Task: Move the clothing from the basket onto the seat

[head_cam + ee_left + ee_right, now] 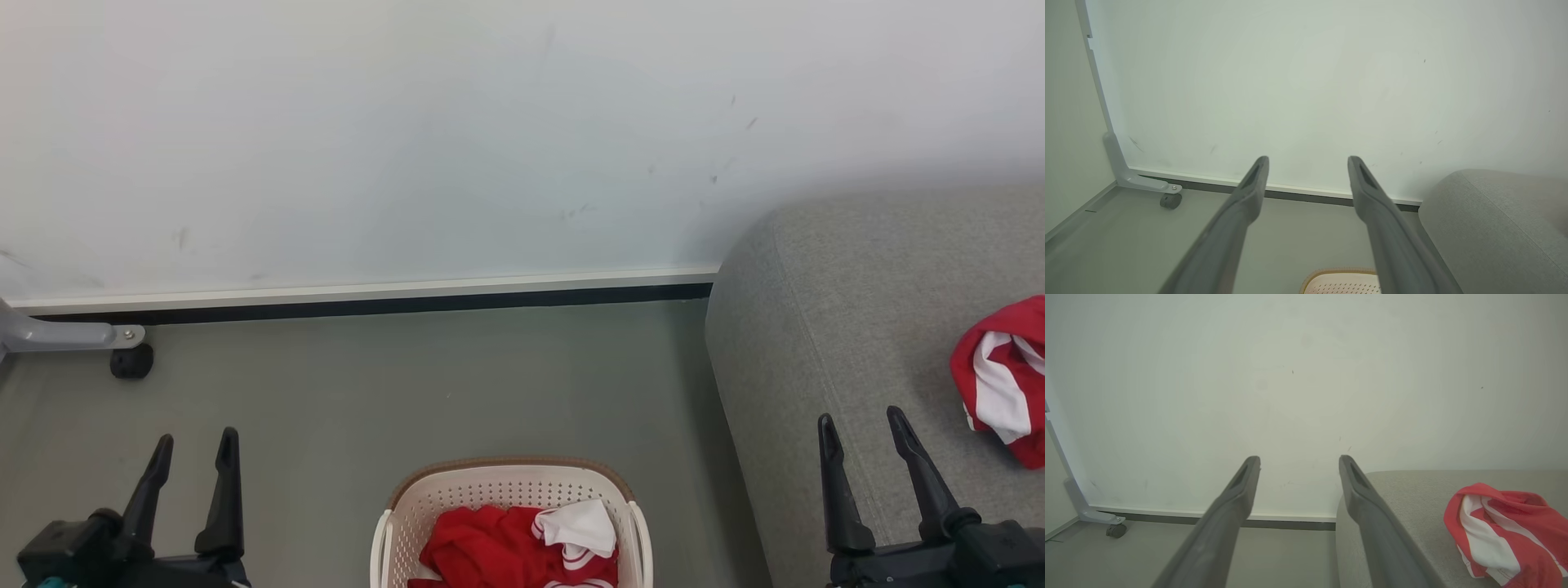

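Nearby, red clothing [490, 543] lies in the basket [490, 490], another garment [1000, 384] on the seat [849, 327]; left gripper [197, 435] and right gripper [860, 415] gape empty.

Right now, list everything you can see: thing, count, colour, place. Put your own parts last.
basket: one, cream-white with a brown rim, on the floor, bottom centre
seat: one, light grey, right side
clothing: two bundles, red and white, one in the basket, the other on the seat at the right edge
castor: one, black, under a grey bracket, left, by the wall
floor: one, grey-green, between wall and basket
wall: one, white, across the back
left tool: one, dark, open and empty, lower left
right tool: one, dark, open and empty, lower right, in front of the seat
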Robot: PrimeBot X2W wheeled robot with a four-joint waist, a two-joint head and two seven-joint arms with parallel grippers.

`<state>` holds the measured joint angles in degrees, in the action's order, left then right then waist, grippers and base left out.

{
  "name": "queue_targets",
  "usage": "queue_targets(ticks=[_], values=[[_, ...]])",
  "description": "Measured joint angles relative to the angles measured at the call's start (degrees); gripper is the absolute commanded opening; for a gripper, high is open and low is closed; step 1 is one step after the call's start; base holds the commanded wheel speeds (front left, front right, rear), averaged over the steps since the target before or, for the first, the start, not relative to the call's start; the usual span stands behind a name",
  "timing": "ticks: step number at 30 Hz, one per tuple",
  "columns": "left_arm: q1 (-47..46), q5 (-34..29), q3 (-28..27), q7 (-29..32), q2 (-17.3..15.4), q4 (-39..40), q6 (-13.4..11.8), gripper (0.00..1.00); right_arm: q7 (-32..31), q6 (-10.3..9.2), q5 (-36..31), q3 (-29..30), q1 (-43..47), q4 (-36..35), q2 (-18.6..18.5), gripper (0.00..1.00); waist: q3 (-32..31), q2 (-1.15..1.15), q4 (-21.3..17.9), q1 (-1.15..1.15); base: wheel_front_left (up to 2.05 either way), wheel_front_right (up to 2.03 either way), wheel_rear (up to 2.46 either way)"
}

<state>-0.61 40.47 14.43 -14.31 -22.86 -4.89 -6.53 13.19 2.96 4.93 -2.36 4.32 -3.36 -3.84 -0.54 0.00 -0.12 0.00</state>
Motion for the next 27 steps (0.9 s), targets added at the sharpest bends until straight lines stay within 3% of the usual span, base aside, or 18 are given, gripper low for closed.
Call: queue_targets(ticks=[17,27], values=[[1.24,-1.93,-2.71,-0.01,0.82,1.75,1.19,1.00,0.55,-0.46,-0.01,-0.66,-0.03,0.07,0.11,1.00,1.53,0.00,-0.94,0.00,0.00,0.00,0.00],[0.96,-2.09,-3.54,-0.19,0.70,4.11,3.69,1.00,0.79,-1.47,-1.03,-1.85,-0.76,-2.02,0.31,1.00,5.73,0.00,-2.28,0.00,0.00,0.00,0.00]])
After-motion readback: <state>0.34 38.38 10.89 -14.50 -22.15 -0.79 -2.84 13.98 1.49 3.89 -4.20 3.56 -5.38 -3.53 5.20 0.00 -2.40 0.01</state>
